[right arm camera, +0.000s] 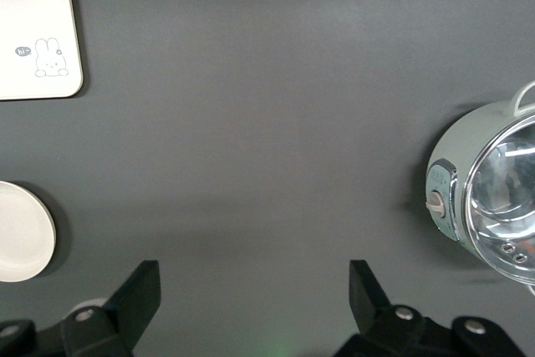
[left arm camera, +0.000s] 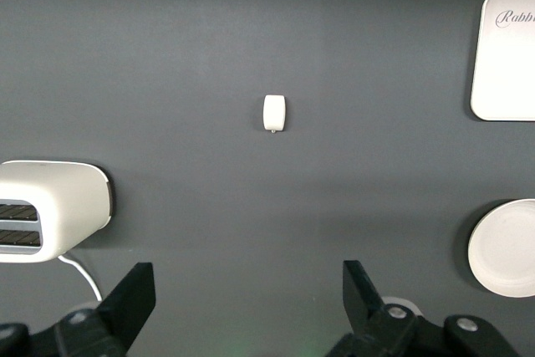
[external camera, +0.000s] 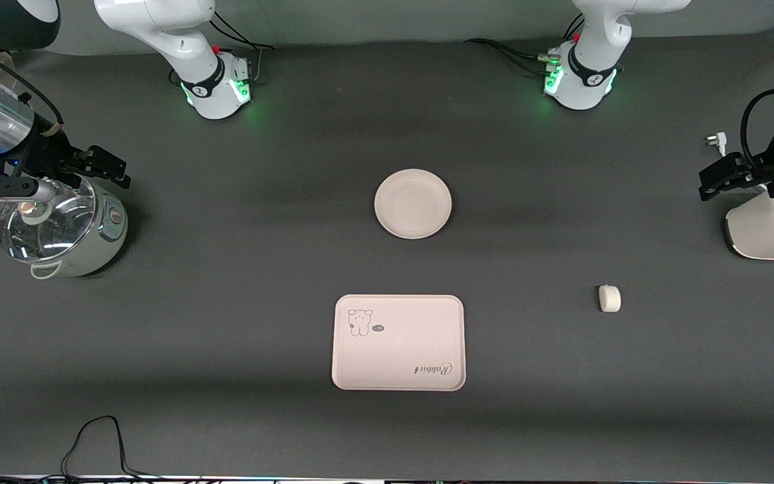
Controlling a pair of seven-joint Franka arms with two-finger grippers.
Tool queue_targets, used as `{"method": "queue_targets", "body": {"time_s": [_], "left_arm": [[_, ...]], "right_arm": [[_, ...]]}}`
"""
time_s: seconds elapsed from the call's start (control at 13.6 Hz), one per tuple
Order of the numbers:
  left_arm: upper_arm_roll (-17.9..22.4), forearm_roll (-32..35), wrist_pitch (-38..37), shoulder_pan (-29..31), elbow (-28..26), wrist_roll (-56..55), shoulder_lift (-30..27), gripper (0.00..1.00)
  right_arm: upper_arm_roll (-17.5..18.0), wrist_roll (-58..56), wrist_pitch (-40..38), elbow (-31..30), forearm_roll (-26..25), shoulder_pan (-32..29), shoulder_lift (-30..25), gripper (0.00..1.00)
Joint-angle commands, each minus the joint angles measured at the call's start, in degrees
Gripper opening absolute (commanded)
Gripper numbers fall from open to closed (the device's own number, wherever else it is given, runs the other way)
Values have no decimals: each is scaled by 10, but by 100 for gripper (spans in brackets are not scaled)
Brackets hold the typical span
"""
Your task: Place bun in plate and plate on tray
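The bun (external camera: 609, 298) lies on the dark table toward the left arm's end, apart from the rest; it also shows in the left wrist view (left arm camera: 275, 112). The round plate (external camera: 413, 204) sits empty at mid-table. The rectangular tray (external camera: 398, 341) with the rabbit drawing lies nearer the front camera than the plate and is empty. My left gripper (external camera: 719, 178) is open and empty, raised beside a white appliance; its jaws stand wide apart (left arm camera: 248, 290). My right gripper (external camera: 101, 165) is open and empty, raised over the pot's edge (right arm camera: 255, 290).
A pot with a glass lid (external camera: 61, 225) stands at the right arm's end. A white appliance (external camera: 773, 228) with a cord and plug (external camera: 715, 141) stands at the left arm's end. A black cable (external camera: 98, 444) lies at the table's near edge.
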Motion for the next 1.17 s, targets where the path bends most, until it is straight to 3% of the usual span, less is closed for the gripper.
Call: {"method": "queue_targets", "body": {"time_s": [0.0,1.1], "left_arm": [[4,2,-4,-4,12,10,5,100],[8,2,30,12,12,9,33,100]], "right_arm": [[3,-5,3,-1,11,-5,-9,100],[4,11,17,-2,8,16,-2,100]]}}
